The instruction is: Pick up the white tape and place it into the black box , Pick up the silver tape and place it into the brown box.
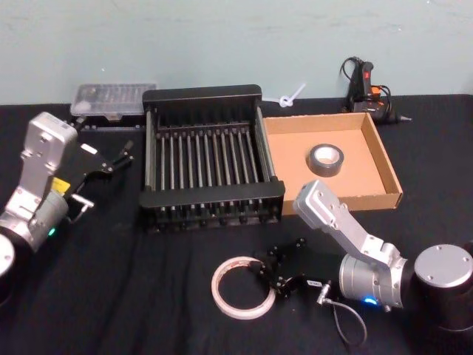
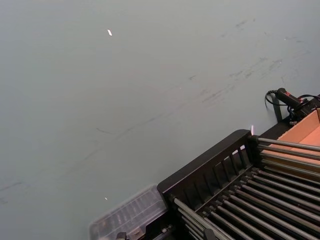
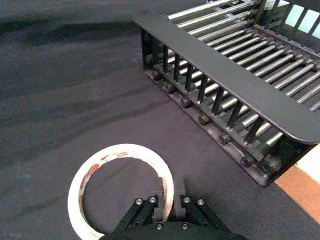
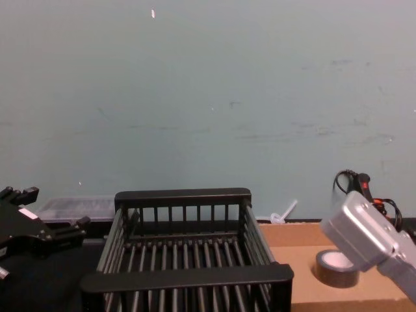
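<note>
The white tape (image 1: 222, 296) lies flat on the black cloth in front of the black box (image 1: 201, 95). My right gripper (image 1: 269, 276) sits at the ring's right side. In the right wrist view its fingers (image 3: 145, 210) straddle the white tape (image 3: 80, 185) band, one inside the hole and one outside, still closing on it. The silver tape (image 1: 326, 169) lies inside the brown box (image 1: 386, 168), to the right of the black box, and shows in the chest view (image 4: 337, 273). My left gripper (image 1: 122, 157) hangs open, left of the black box.
A clear plastic case (image 1: 111, 100) lies behind the black box's left corner. A glue gun (image 1: 366, 85) stands behind the brown box, with a small white tie (image 1: 290, 97) beside it. Open black cloth stretches across the table's front left.
</note>
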You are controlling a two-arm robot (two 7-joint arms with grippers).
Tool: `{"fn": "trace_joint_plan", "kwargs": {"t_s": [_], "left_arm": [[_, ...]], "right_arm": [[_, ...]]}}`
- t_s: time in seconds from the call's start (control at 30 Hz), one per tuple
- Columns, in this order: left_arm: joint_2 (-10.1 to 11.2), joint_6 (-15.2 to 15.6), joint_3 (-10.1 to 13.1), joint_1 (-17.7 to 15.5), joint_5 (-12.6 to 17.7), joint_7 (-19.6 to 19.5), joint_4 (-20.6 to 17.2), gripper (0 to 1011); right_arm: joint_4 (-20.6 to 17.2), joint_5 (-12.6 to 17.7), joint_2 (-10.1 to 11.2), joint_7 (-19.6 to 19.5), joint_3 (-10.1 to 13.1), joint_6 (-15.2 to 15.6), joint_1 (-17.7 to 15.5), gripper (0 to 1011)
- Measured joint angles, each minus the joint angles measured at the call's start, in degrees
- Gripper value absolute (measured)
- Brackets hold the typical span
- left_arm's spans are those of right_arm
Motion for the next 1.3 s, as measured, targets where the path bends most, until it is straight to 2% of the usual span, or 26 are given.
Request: {"fn": "trace_joint_plan", "kwargs": {"t_s": [0.07,0.13,0.57,1.0,1.3], "left_arm": [[0.00,0.00,0.00,0.00,0.00,0.00,0.00,1001],[0.00,0.00,0.00,0.00,0.00,0.00,0.00,1001],[0.00,0.00,0.00,0.00,0.00,0.00,0.00,1001],[0.00,0.00,0.00,0.00,0.00,0.00,0.00,1001],[0.00,0.00,0.00,0.00,0.00,0.00,0.00,1001]], "right_arm": [[0.00,0.00,0.00,0.00,0.00,0.00,0.00,100],[0.00,0.00,0.00,0.00,0.00,0.00,0.00,87],[-0.91,1.21,0.80,1.59,0.69,-0.53,-0.17,87],[-4.15,6.12,3.22,3.09,3.54,-2.20,0.04,87],[-3.75,8.04,2.66,1.41,4.85,-2.58,2.13,87]]}}
